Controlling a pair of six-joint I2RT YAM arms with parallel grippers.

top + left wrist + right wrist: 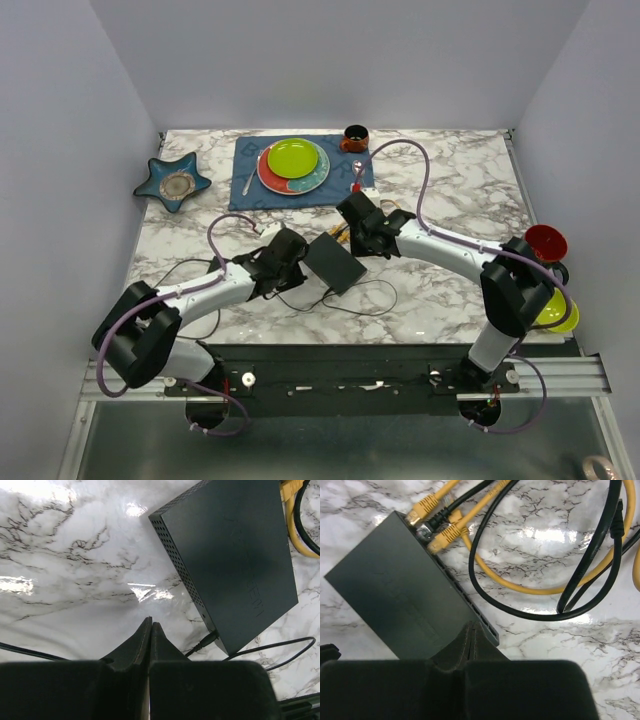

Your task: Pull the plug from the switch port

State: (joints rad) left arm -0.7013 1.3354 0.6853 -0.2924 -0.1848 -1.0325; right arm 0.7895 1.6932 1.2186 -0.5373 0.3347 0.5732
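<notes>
Your switch point(335, 262) lies flat on the marble table point(450, 190), mid-table, between the tips of the two arms and turned at an angle to the table edge. Your left gripper point(151, 626) has its jaws pressed together with nothing between them. It hangs over bare marble just beside the switch's vented side, and its wrist view shows it apart from the box. A thin black cord point(207, 640) goes into the switch at the near corner there. Your right gripper point(471, 628) is also closed tight and empty. In its wrist view the tips overlap the switch's socket edge, but you cannot tell whether they touch. At the far end of that socket edge sit two yellow plugs point(445, 534) with a black plug point(432, 522) between them, all seated at the ports. A yellow cable point(535, 590) and a black cable point(557, 614) loop on the marble beside the switch. On the far side of the table is a blue placemat point(250, 165) with a green plate point(292, 157) stacked on it, a brown mug point(355, 136) at its corner and a star-shaped dish point(173, 182) off to the left. At the right edge are a red cup point(546, 241) and a yellow-green bowl point(560, 315).
</notes>
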